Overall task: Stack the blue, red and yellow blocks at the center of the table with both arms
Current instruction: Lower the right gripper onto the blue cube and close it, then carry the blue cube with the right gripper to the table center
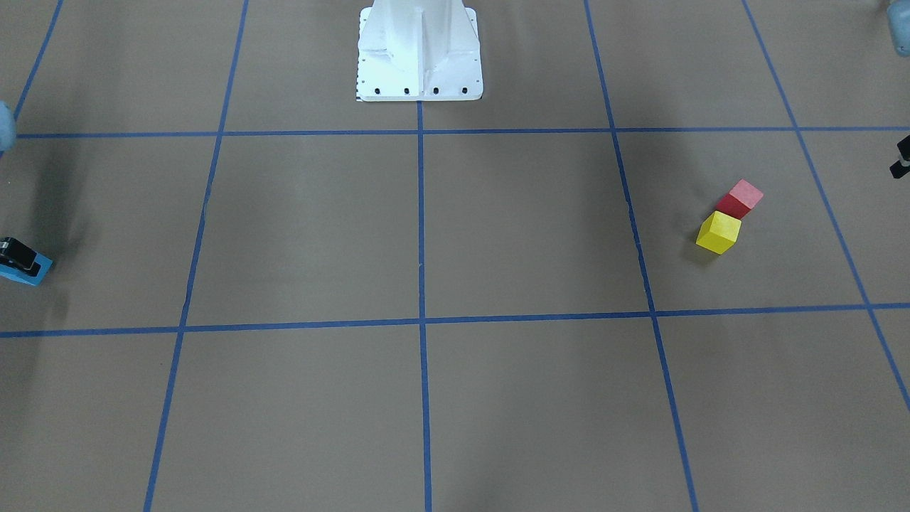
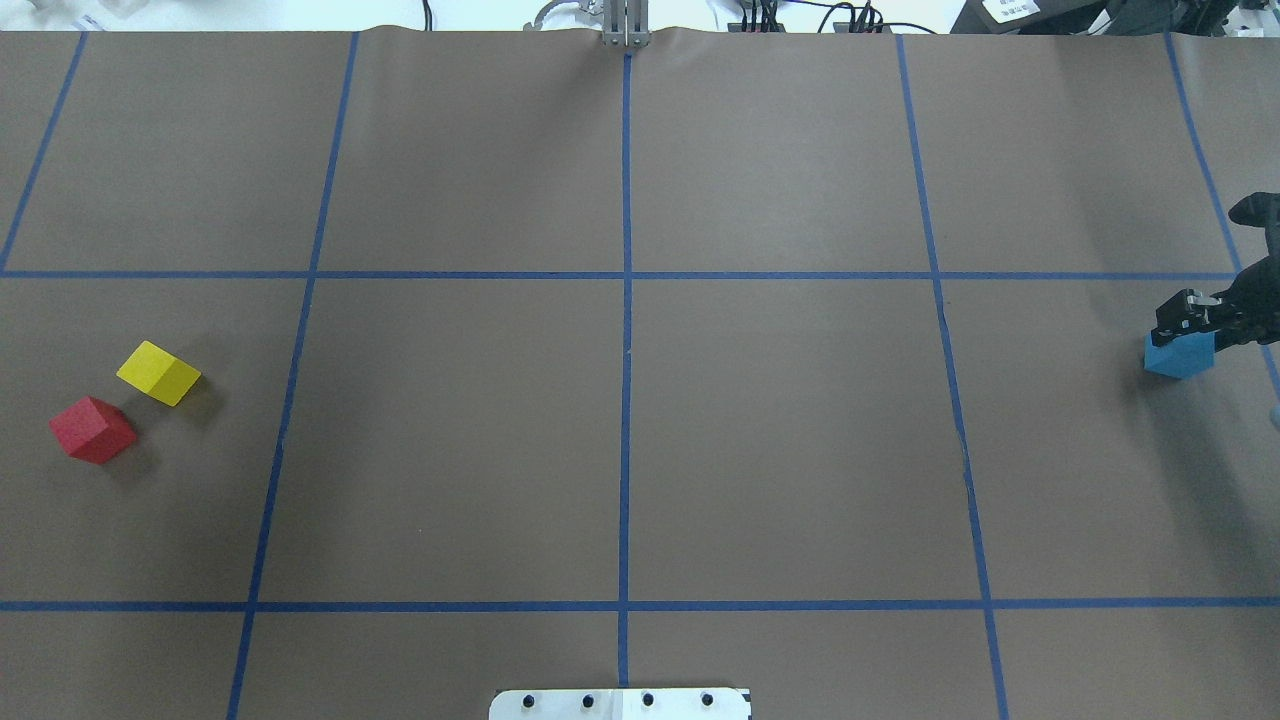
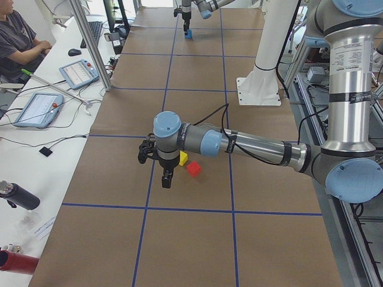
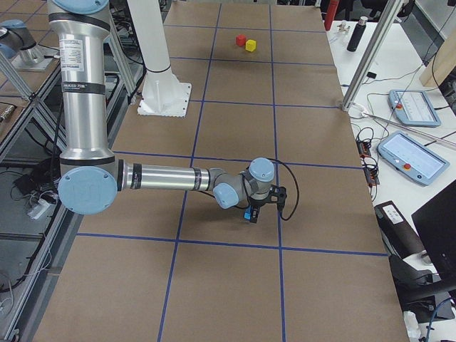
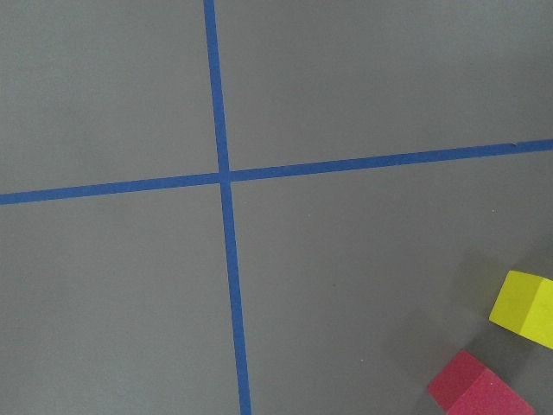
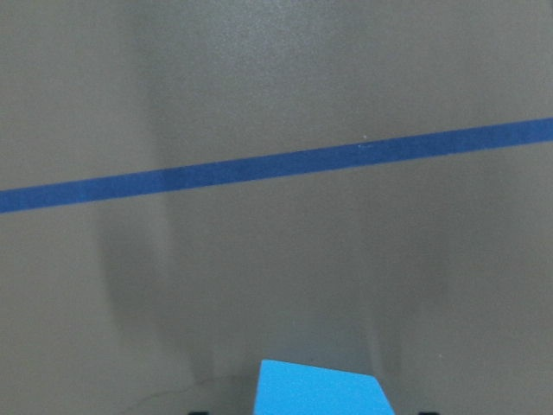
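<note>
**Front-facing view.**
- Blue block (image 1: 35, 272): far out on the robot's right, by the frame's left edge. The right gripper (image 1: 18, 257) is set down over it, probably to carry it to the centre.
- Red block (image 1: 743, 199) and yellow block (image 1: 718, 232): paired on the robot's left.
- Left gripper (image 1: 901, 160): only partly in frame, so the jaw state cannot be told.
- Tape grid (image 1: 421, 213): no block stands on its central squares, so I judge the stack not begun.

**Overhead view.** The blue block lies well apart from the other two. A narrow gap separates red from yellow.

**Left side view.** The near arm holds the left gripper high above the table. It looks to be waiting.

**Right side view.** The near arm stretches out low, its gripper pointing down at the blue block.

**Left wrist view.** Red and yellow sit in the lower right corner, so the gripper is centred on neither.

**Right wrist view.** The blue block is at bottom centre with a dark sliver of jaw on either side. Whether the jaws clamp it or merely straddle it cannot be told.
</note>
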`<state>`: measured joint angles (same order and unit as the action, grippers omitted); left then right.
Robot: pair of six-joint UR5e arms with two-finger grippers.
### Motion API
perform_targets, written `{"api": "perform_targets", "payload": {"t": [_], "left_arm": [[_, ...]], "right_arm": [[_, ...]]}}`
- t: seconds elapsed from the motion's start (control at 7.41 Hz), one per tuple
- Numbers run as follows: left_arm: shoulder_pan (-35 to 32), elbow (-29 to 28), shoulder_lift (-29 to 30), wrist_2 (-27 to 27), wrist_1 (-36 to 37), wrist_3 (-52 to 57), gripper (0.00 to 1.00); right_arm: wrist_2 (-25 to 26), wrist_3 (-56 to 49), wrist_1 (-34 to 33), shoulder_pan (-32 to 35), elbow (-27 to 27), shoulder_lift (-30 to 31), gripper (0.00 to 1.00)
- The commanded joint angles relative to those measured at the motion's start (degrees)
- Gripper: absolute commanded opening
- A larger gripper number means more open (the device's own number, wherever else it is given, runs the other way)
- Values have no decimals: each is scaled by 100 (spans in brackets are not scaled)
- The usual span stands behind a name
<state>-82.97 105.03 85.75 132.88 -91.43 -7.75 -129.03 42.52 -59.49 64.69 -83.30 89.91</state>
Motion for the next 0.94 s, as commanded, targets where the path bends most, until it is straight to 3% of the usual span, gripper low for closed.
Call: {"api": "perform_targets", "payload": {"t": [0.0, 0.13, 0.4, 0.67, 0.81], "left_arm": [[0, 26, -6, 9, 2, -7, 99], [0, 35, 3, 9, 2, -16, 100], [9, 79, 20, 18, -7, -16, 99], [61, 62, 47, 27, 2, -16, 99], [261, 70, 82, 27, -15, -259, 99]], "right_arm": [[-87, 245, -27, 0, -176, -52, 0], [-183, 1179, -10, -9, -282, -314, 0], [-71, 2281, -28, -734, -538, -1041, 0], [410, 3205, -63, -1403, -511, -2008, 0], [588, 3401, -402, -1772, -494, -2456, 0]]}}
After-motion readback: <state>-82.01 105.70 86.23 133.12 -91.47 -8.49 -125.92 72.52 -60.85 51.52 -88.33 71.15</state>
